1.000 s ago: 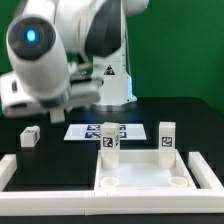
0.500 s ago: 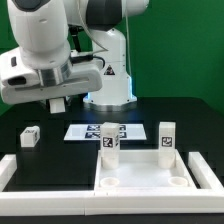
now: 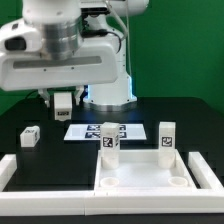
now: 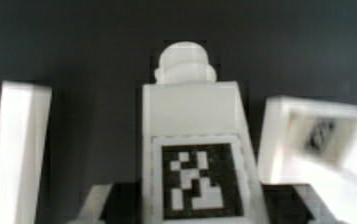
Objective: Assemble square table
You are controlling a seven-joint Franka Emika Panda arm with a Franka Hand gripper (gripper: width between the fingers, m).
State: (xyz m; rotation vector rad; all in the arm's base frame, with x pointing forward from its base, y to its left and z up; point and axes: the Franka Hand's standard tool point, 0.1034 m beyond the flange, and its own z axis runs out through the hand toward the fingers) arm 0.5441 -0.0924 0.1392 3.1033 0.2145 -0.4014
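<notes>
- Over the last second the white robot arm (image 3: 60,55) has swung upright above the far left of the black desk (image 3: 190,115).
- Its fingers (image 3: 57,102) pinch a small white tagged block leg (image 4: 196,130), carried clear of the desk.
- The white square plastic tabletop (image 3: 140,178) lies near, with two more legs (image 3: 110,140) (image 3: 167,140) in its far sockets. This leg probably goes in third.

The glossy white Franka arm (image 3: 60,55) fills the upper left of the exterior view. Its bulky wrist section lies roughly level, and its base column stands at the far middle. The two-finger gripper (image 3: 65,106) hangs slightly tilted from the wrist, on the exterior view's left. Its dark fingers (image 4: 107,205) are partly closed, clamped on a small white block leg (image 4: 196,130) with a black-and-white tag, which points downward.
</notes>
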